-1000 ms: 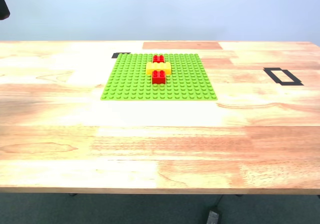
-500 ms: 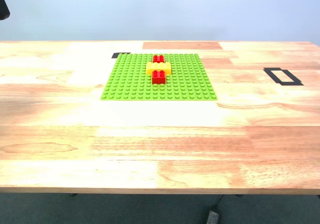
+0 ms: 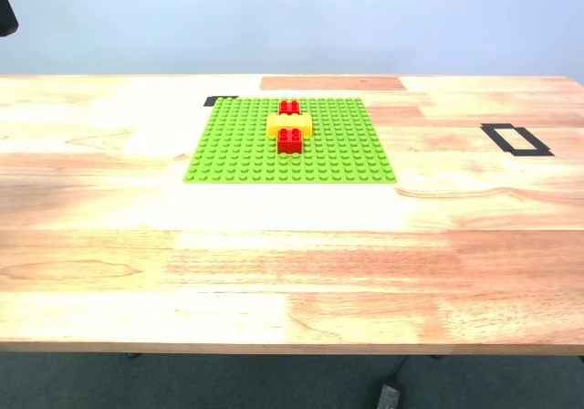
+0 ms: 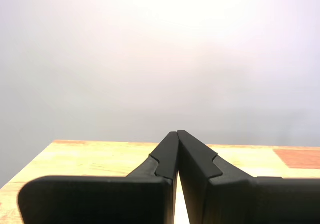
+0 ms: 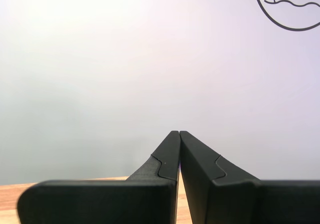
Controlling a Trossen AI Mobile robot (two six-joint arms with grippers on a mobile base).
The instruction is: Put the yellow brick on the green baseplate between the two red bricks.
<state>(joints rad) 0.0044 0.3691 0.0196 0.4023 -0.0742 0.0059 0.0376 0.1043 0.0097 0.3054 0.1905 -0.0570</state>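
Note:
In the exterior view the green baseplate (image 3: 246, 149) lies on the far middle of the wooden table. The yellow brick (image 3: 289, 124) sits on it between the two red bricks, one behind (image 3: 289, 108) and one in front (image 3: 290, 140). My first gripper (image 4: 178, 134) is shut and empty, raised and pointing at a pale wall over a table edge. My second gripper (image 5: 179, 134) is also shut and empty, facing the wall. Neither wrist view shows the bricks or the plate.
A black tape rectangle (image 3: 516, 140) marks the table at the exterior view's right. A small black tape mark (image 3: 219, 100) lies behind the baseplate's far corner. A dark object (image 3: 5, 12) shows at the exterior view's upper left edge. A round logo (image 5: 290, 6) is on the wall.

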